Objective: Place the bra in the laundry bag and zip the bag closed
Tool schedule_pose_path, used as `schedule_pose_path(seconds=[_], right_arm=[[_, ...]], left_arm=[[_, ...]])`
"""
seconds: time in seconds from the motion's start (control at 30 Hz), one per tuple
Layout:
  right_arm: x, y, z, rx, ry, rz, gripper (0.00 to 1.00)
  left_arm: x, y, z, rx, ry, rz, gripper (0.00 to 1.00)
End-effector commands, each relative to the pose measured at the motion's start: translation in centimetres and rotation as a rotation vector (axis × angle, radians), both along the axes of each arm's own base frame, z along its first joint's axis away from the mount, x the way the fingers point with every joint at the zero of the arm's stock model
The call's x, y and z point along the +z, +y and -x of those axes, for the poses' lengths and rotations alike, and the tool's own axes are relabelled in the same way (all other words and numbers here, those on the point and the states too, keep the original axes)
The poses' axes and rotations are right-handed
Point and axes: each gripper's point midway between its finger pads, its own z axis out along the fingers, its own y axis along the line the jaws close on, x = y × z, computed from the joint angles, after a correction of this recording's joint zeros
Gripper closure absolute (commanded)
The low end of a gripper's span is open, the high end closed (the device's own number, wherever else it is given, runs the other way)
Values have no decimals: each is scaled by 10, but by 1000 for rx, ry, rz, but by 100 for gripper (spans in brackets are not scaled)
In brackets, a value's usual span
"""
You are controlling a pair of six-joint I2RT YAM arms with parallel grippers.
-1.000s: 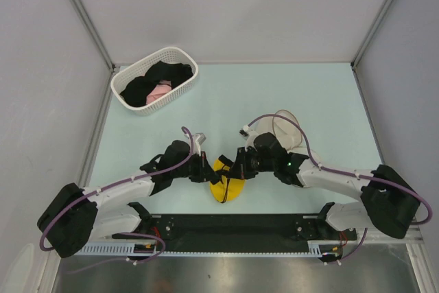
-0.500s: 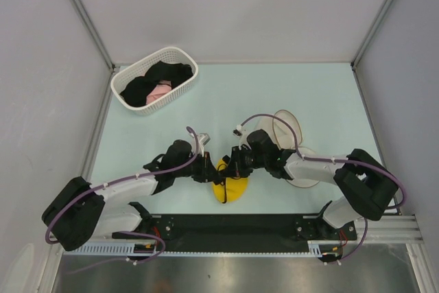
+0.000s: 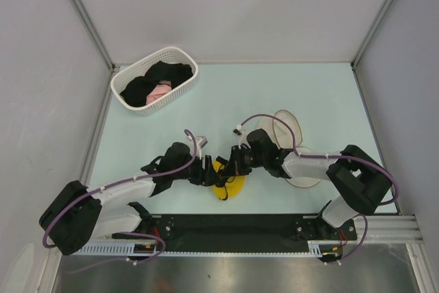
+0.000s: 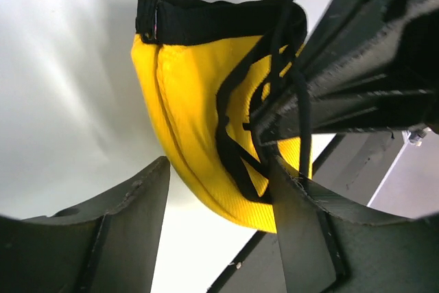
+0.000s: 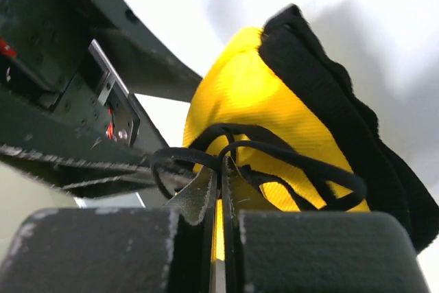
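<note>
The yellow bra (image 3: 232,187) with black straps lies bunched near the table's front edge, between both grippers. My right gripper (image 3: 230,167) is shut on the bra's thin black strap (image 5: 206,159), with the yellow cup (image 5: 254,101) just beyond the fingertips. My left gripper (image 3: 212,173) stands open at the bra's left side. In the left wrist view the yellow cup (image 4: 199,121) hangs between and just ahead of the spread fingers (image 4: 130,217). The cream-white laundry bag (image 3: 287,123) lies open behind the right arm, which covers part of it.
A white slotted basket (image 3: 154,79) with black and pink garments stands at the back left. Grey walls enclose the table on three sides. The black base rail (image 3: 233,228) runs along the near edge.
My left gripper has opened and let go of the bra. The right forearm has swung left, and the bra is bunched shorter under the two grippers.
</note>
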Motion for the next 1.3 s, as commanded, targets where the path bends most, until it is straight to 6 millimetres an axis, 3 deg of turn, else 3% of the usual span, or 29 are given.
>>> schedule_pose_path(seconds=[0.0,0.23,0.33,0.5,0.67,1.07,1.17,1.27], right_arm=[[7,7,-11,-19,-38,-43,100],[3,6,-13,-18,-29,-42,100],[2,6,-13,-15,-27,-42,100],[2,7,-13,-7,-21,-43,100],[5,9,-14,-11,-24,-52,100],[9,16,-13,-20,14,-94,100],[10,17,-13,-19,18,-99,100],[10,18,-11,-15,21,-102,100]], left_arm=[[17,2,-2,21,-26,20,36],[28,23,-4,106,-33,-34,27],[32,29,-2,131,-29,-30,13],[46,23,10,88,-29,56,0],[51,3,18,22,22,159,0],[14,-13,6,12,102,119,0],[15,-16,4,24,110,146,3],[10,-16,2,42,121,130,14]])
